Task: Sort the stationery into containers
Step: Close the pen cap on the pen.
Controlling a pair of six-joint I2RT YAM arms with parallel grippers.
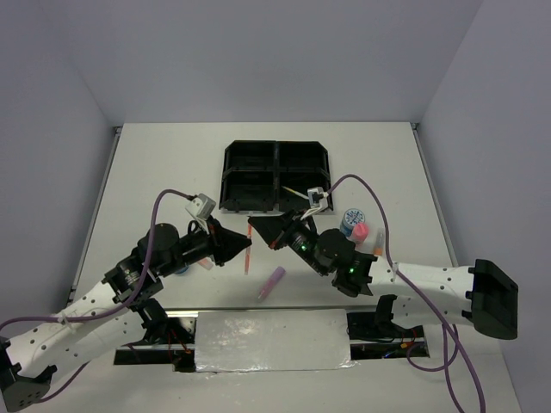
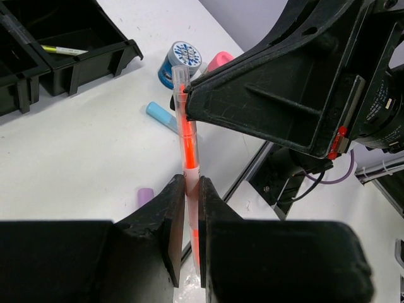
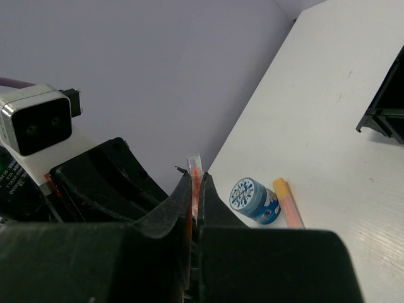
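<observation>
A thin orange-red pen (image 1: 248,256) with a clear cap hangs above the table, and both grippers are shut on it. My left gripper (image 2: 191,189) clamps its pale middle part. My right gripper (image 3: 196,180) pinches the capped end (image 2: 179,82). Seen from above, the left gripper (image 1: 248,244) and the right gripper (image 1: 254,227) meet tip to tip in front of the black tray (image 1: 275,206). A yellow pen (image 1: 293,191) lies in the tray's near right compartment. A purple marker (image 1: 273,280) lies on the table below the pen.
A blue-and-white tape roll (image 1: 350,220) and a pink-capped bottle (image 1: 361,232) stand beside the right arm, with a light blue marker (image 2: 161,117) near them. Another tape roll (image 3: 254,199) and an orange marker (image 3: 287,202) lie by the left arm.
</observation>
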